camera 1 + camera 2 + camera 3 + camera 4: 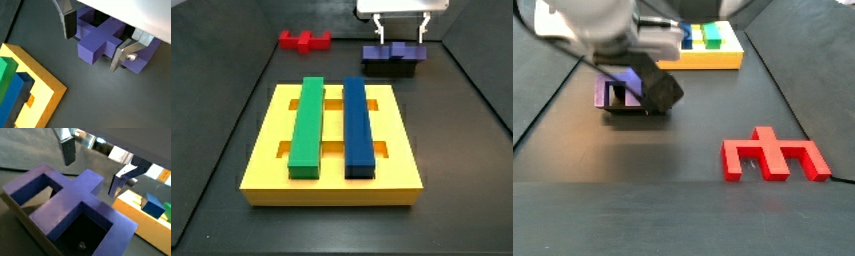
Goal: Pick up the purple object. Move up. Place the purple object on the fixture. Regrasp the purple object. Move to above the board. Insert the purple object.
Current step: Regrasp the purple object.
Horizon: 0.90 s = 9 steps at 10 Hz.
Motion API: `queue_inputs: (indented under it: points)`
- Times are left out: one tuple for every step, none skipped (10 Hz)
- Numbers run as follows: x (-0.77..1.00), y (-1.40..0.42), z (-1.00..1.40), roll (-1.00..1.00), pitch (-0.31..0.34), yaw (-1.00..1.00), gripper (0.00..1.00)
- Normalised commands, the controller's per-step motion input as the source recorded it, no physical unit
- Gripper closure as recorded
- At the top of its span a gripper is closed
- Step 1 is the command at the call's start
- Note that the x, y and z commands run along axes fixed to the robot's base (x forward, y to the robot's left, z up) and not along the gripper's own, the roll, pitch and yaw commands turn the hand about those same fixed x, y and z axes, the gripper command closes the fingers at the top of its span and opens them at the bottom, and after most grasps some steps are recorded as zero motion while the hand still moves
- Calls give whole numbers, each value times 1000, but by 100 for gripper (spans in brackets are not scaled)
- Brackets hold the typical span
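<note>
The purple object [394, 52] rests on top of the black fixture [392, 69] at the far end of the floor, also seen in a side view [620, 93]. My gripper [400, 32] hangs just above it, open. In both wrist views the silver fingers [68, 25] stand on either side of the block's middle prong [93, 47] without touching it, and the gripper [95, 42] holds nothing. The purple object [73, 198] fills the near part of a wrist view below the gripper [93, 168]. The yellow board [331, 150] lies nearer, with a green bar [305, 125] and a blue bar [358, 125] in its slots.
A red E-shaped block [305, 40] lies on the floor beside the fixture, also seen in a side view [774, 157]. The board's corner [40, 90] is close to the fixture. The arm's body [607, 25] hides the gripper there. Dark walls bound the floor.
</note>
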Motion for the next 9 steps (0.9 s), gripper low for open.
queue_inputs:
  points:
    - [0,-31,134,634,-66,131,0]
    - [0,-46,111,769,-57,151,0]
    - [0,-123,129,866,-66,151,0]
    - [0,-140,111,911,-51,163,0]
    - [0,-134,89,966,-49,171,0]
    - [0,-131,83,991,-34,171,0]
    - [0,-111,49,1000,-29,154,0]
    - [0,-106,0,1000,0,117,0]
    - [0,-106,0,1000,0,89,0]
